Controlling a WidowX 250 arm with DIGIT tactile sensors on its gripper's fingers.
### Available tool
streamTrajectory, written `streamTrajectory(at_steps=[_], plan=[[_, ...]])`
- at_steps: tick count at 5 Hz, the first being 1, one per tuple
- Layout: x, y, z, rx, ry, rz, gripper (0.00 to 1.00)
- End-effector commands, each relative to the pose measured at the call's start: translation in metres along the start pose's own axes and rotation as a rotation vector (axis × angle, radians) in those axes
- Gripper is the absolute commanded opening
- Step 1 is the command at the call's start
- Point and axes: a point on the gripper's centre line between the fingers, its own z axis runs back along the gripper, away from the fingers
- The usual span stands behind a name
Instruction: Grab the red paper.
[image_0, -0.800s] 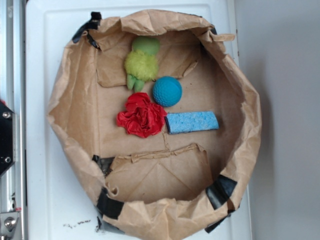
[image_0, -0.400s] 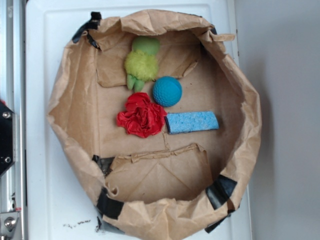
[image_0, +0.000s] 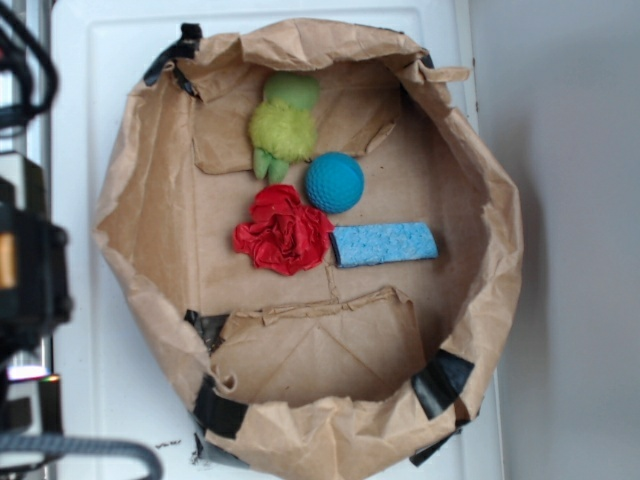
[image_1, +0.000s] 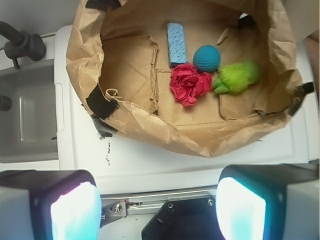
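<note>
- red paper (image_0: 284, 231) (image_1: 189, 84): crumpled wad on the floor of the brown paper bag (image_0: 150, 180) (image_1: 165, 135), roughly mid-floor.
- Exterior view: teal ball (image_0: 334, 182) just up-right of the wad, touching or nearly so; blue sponge (image_0: 384, 244) just to its right, lying flat; fuzzy green toy (image_0: 283, 124) above it, the toy's feet close to the wad's top edge.
- Wrist view: same cluster, teal ball (image_1: 206, 58) up-right of the wad, blue sponge (image_1: 176, 44) above-left, green toy (image_1: 237, 76) to the right.
- gripper (image_1: 158, 210): two fingers (image_1: 75, 212) at the bottom corners of the wrist view, spread wide, nothing between them but the white tabletop (image_1: 150, 165) and a metal rail.
- Red paper sits well apart from the fingers, far up the frame, beyond the bag's near wall; horizontally it falls between the two fingers, a bit toward the right one.
- Exterior view: dark arm hardware (image_0: 30, 270) at the left edge, outside the bag; fingers themselves not made out there.
- Bag has black tape patches (image_0: 215, 410) on the rim corners.
</note>
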Motion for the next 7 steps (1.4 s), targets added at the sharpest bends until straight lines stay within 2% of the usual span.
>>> streamTrajectory(at_steps=[1,2,3,4,5,6,7], plan=[[0.005,-0.003,0.009,-0.009,-0.036,-0.01,1.0],[0.005,-0.003,0.009,-0.009,-0.036,-0.01,1.0],[0.043,0.004,-0.036,0.01,-0.017,0.003,1.0],[0.075,0.011,-0.065,0.04,-0.043,0.052,1.0],[0.095,0.022,-0.085,0.047,-0.047,0.123,1.0],[0.086,0.037,-0.098,0.052,-0.003,0.153,1.0],[0.072,0.052,-0.116,0.107,-0.04,0.196,1.0]])
